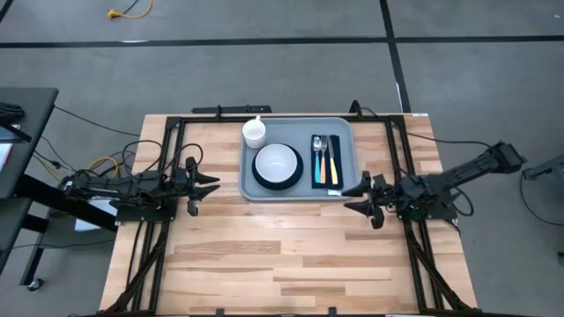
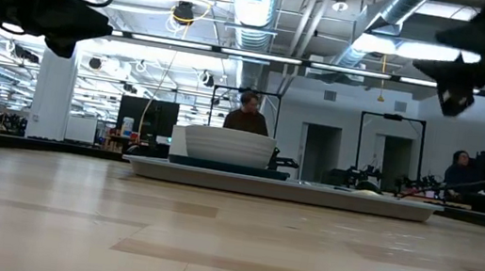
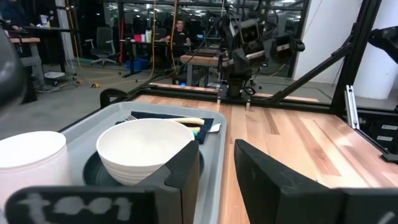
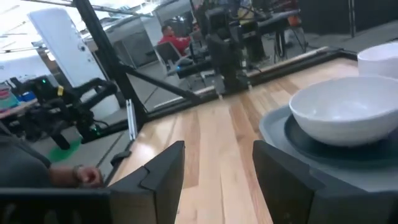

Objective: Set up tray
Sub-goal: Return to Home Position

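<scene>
Left gripper [image 1: 210,188] and right gripper [image 1: 352,200] hung spread and empty on either side of the tray [image 1: 300,128]. The tray lay on the table between them, seemingly fully laid: cup [image 1: 254,132], bowl [image 1: 278,163] on plate [image 1: 263,181], cutlery [image 1: 328,163] on napkin [image 1: 326,183]. Only parking the arms seemed left.

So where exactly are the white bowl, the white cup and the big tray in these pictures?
white bowl [image 1: 278,163]: high view, the middle of its inside.
white cup [image 1: 255,132]: high view, its open top.
tray [image 1: 291,130]: high view, bare floor to the right of the cup.
</scene>
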